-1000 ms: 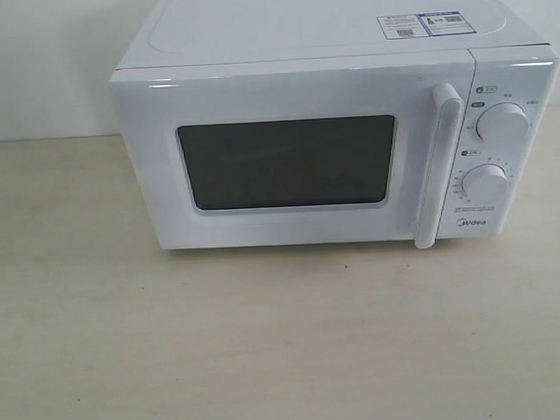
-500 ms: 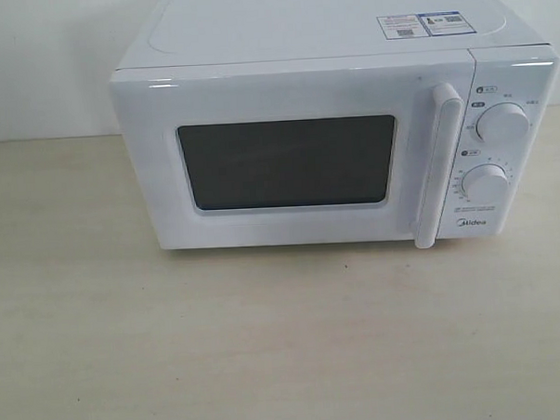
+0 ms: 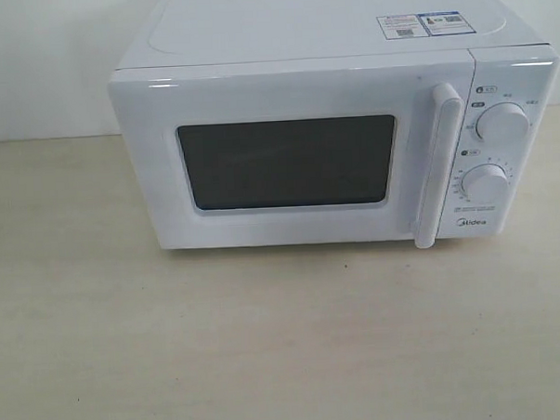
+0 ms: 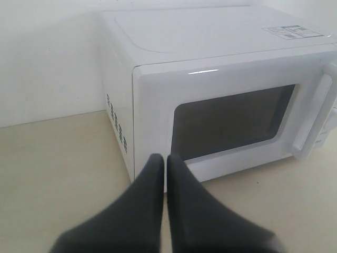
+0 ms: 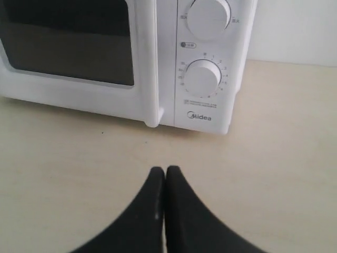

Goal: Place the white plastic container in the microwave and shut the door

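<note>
The white Midea microwave [image 3: 328, 40] stands at the back of the table, its door [image 3: 287, 163] shut, with a dark window and a vertical white bar handle [image 3: 438, 166]. Two round dials [image 3: 499, 123] sit on its right panel. No white plastic container shows in any view. Neither gripper appears in the exterior view. In the left wrist view my left gripper [image 4: 166, 158] is shut and empty, short of the microwave's [image 4: 210, 58] front left corner. In the right wrist view my right gripper [image 5: 164, 170] is shut and empty, over the table before the dial panel [image 5: 202, 78].
A pale wooden table [image 3: 267, 341] stretches in front of and to both sides of the microwave. A white wall [image 3: 41, 62] rises behind it. Stickers [image 3: 422, 23] lie on the microwave's top.
</note>
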You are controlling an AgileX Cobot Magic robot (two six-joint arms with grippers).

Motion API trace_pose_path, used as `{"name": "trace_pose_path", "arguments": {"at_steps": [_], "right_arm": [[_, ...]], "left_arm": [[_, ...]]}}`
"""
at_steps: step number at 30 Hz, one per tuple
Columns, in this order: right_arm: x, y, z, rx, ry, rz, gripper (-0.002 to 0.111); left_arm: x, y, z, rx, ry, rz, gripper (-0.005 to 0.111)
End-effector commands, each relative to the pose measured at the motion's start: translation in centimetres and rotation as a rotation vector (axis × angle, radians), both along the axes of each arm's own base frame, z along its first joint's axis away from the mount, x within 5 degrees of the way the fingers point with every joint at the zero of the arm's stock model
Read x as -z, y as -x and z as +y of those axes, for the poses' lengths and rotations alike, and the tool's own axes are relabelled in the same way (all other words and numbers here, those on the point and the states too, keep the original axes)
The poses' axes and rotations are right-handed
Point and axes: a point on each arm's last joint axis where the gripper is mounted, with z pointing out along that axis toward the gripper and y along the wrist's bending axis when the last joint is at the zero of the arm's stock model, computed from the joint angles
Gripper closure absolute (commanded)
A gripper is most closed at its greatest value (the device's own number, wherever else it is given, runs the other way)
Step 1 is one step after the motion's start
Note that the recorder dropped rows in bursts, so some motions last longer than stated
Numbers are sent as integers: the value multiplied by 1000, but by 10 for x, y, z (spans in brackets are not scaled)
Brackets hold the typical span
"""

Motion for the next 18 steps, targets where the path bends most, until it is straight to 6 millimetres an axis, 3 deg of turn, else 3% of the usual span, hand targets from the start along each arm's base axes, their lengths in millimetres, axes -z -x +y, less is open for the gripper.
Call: {"name": "trace_pose_path", "arguments": {"at_steps": [1,18], "right_arm": [[0,0,-6,118,10,-8,109],[-1,-1,-10,185,-10,-7,109]], "left_arm": [[0,1,0,4,2,-11,102],[0,1,0,4,2,-11,102]]}}
